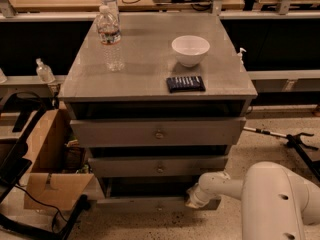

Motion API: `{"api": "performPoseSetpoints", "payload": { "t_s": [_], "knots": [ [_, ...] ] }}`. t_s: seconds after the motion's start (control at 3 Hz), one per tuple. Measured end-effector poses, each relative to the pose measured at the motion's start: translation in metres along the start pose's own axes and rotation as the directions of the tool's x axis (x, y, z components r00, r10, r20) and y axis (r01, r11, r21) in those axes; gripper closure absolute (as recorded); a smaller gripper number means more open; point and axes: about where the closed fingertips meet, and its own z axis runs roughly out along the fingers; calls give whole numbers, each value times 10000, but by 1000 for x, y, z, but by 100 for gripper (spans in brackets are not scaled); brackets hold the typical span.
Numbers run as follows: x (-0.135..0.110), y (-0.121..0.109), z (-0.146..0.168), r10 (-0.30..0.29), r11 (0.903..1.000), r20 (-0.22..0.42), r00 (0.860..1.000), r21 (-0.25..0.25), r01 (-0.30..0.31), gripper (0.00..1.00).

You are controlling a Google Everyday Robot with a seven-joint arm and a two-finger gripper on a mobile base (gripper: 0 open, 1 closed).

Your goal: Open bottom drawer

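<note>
Hovering beside bottom drawer [142, 203] front, right end: gripper [194, 200], grip state unclear

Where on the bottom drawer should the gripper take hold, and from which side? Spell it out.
Take the bottom drawer at the middle of its narrow front panel, in line with the knob of the drawer above. Its own knob is faintly discernible. Come straight from the front, low by the floor. The gripper sits at the panel's right end in the camera view.
</note>
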Motion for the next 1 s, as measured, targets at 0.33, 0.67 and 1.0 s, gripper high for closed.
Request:
{"api": "performPoseSetpoints", "payload": {
  "t_s": [0.33, 0.67, 1.0],
  "knots": [
    [0, 0, 0, 0, 10000, 0, 10000, 0, 0, 100],
    [0, 0, 0, 0, 10000, 0, 10000, 0, 0, 100],
    [0, 0, 0, 0, 10000, 0, 10000, -1, 0, 100]
  ]
}}
